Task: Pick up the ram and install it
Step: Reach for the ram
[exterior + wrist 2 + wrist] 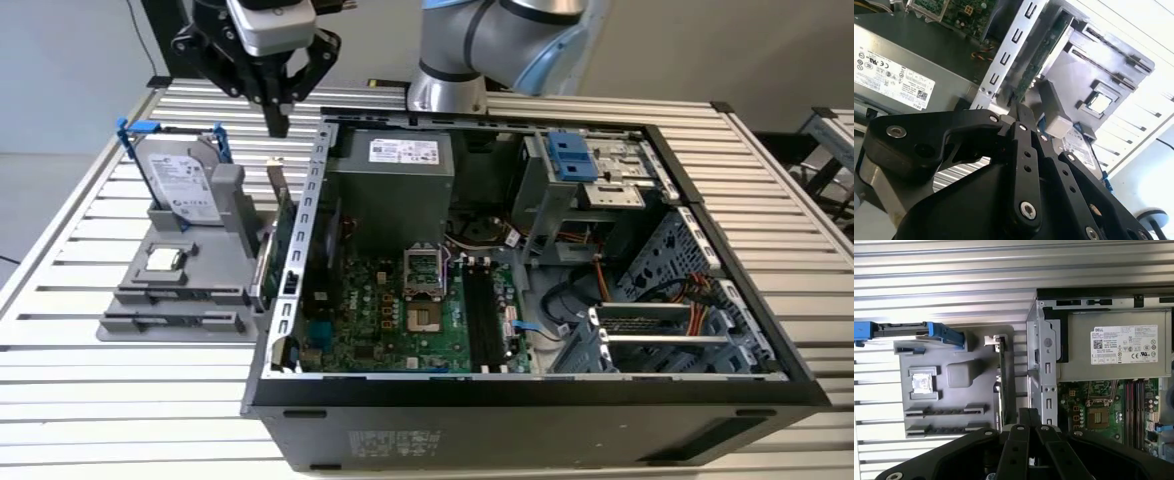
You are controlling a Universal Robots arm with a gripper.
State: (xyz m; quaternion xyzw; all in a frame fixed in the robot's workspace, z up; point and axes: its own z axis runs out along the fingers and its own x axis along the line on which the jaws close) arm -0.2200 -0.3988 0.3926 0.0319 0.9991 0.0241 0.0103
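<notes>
The hand (pixel 276 128) hangs in the upper left of the exterior view, above the far end of a grey holder (pixel 174 292) that lies on the slatted metal tabletop (pixel 134 400). Its two fingers are pressed together with nothing between them, and they point straight down. In both wrist views the black fingers (pixel 1024 416) meet at their tips, and the hand (pixel 1019 107) is apart from everything beneath it.

The ram (pixel 268 262) stands on its long edge in the holder, in the two long slots at its near end, and an expansion card stands just beside the case's metal wall. In the first wrist view the card (pixel 1002 385) shows edge-on as a thin dark strip running along the holder (pixel 979 370), with the fingertips in line with one end of it. In the second wrist view the card (pixel 1040 57) is a narrow green strip between the holder and the perforated case rail.

On the exterior view's left part of the holder, a grey hard drive (pixel 180 180) with a blue bracket stands upright, and a small square chip (pixel 163 260) lies flat nearer the camera.

Inside the case, the green motherboard (pixel 387 320) lies flat with its long black slots (pixel 481 320) toward the middle of the frame, and a grey power supply (pixel 400 165) sits at the far side.
</notes>
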